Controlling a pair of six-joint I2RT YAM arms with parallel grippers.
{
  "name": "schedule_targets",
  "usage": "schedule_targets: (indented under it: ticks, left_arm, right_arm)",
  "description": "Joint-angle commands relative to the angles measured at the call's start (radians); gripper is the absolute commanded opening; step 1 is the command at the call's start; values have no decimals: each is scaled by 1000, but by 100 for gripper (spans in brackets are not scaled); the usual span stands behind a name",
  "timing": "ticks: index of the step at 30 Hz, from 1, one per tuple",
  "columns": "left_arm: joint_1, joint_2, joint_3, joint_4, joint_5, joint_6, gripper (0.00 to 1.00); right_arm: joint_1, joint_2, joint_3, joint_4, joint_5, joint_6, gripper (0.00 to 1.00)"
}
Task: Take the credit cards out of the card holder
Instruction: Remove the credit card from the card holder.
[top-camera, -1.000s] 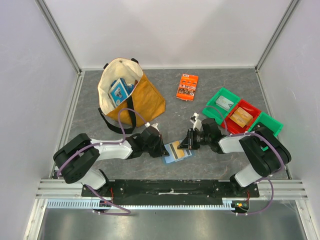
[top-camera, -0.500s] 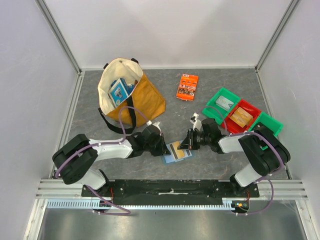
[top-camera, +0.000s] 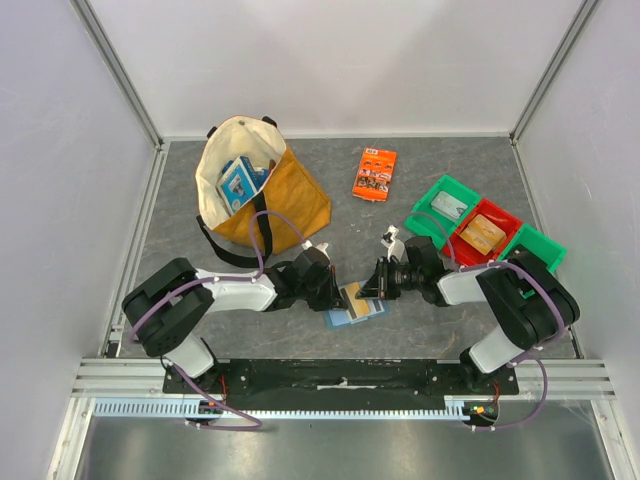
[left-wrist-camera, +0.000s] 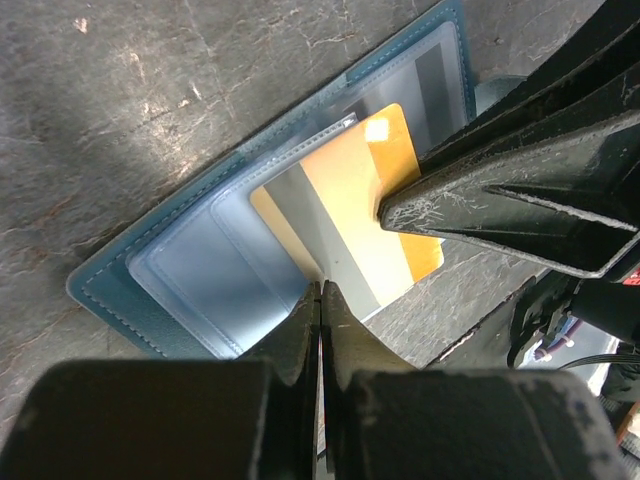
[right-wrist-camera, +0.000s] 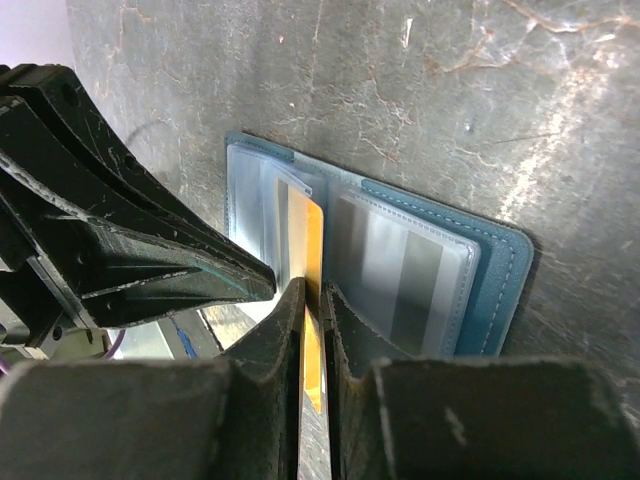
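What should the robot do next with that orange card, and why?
Probably the right gripper should draw the orange card sideways, fully out of the card holder. Its jaws are closed on the card's edge, the card is only partly out of its sleeve, and the shut left gripper sits at the holder's edge, seemingly pinning it.

Orange card near end hidden between fingers of right gripper.

Bright even light — wrist views blur up close, glare on the table
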Motion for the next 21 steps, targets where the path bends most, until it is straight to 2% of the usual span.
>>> schedule_targets:
  ticks: [1,12,21]
  left_arm:
    - [-3,20,-25,-38,-10,-6,2]
    - [-3,17,-31,-48,-19,-4,2]
    - [-3,22,-28,-48,-13,-4,2]
  right_arm:
    - [-34,6,-16,23,-10,-21,16]
    - [-77,0,-42,74,-61,11,21]
    - [-85,14,-49,91,-76,8,19]
